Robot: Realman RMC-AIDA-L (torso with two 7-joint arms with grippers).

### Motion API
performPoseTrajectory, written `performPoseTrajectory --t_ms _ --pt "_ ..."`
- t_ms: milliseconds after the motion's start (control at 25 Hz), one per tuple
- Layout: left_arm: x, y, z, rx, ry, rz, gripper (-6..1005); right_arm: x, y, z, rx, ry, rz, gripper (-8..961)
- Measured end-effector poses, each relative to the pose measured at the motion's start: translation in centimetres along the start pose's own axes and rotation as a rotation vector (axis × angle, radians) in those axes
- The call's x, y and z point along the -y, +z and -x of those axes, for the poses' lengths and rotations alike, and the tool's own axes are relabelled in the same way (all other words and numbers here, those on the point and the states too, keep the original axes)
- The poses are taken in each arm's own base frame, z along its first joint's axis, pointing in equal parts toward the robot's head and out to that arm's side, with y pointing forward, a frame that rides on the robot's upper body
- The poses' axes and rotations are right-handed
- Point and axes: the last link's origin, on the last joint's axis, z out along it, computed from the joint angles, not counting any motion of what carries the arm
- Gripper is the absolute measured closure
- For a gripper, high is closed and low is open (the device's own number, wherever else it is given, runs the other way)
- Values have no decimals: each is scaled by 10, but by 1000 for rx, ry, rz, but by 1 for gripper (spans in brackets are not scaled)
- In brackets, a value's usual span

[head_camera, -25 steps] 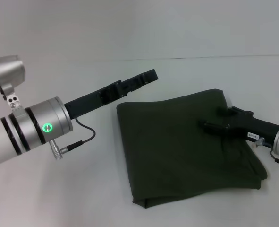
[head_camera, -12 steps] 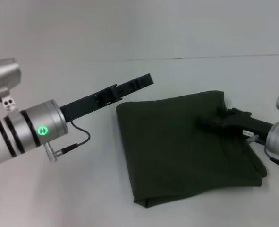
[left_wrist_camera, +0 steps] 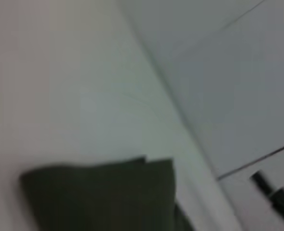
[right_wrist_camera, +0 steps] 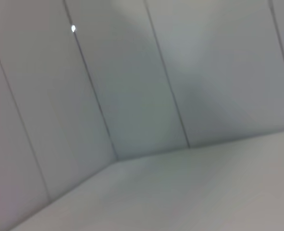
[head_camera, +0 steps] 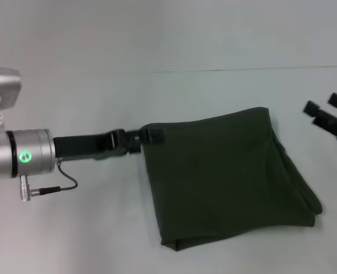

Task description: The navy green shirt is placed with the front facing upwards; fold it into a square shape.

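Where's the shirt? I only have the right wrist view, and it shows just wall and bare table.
Observer: The navy green shirt lies folded on the table, roughly square, with no print showing.
Operator: Right hand on it?
Observer: No. The right hand hangs open off the shirt's right side, apart from the cloth.
Operator: And the left?
Observer: The left hand is raised at the shirt's far left corner.
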Motion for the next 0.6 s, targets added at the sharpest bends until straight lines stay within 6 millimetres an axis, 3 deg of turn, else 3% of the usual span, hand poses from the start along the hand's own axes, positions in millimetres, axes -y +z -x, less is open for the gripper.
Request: performPoseTrajectory --t_ms 240,600 --pt "-3 9 -5 203 -97 -114 36 1 -8 3 29 -2 -3 38" --pt "-1 19 -1 245 -146 -145 36 -3 -4 3 27 -22 21 51"
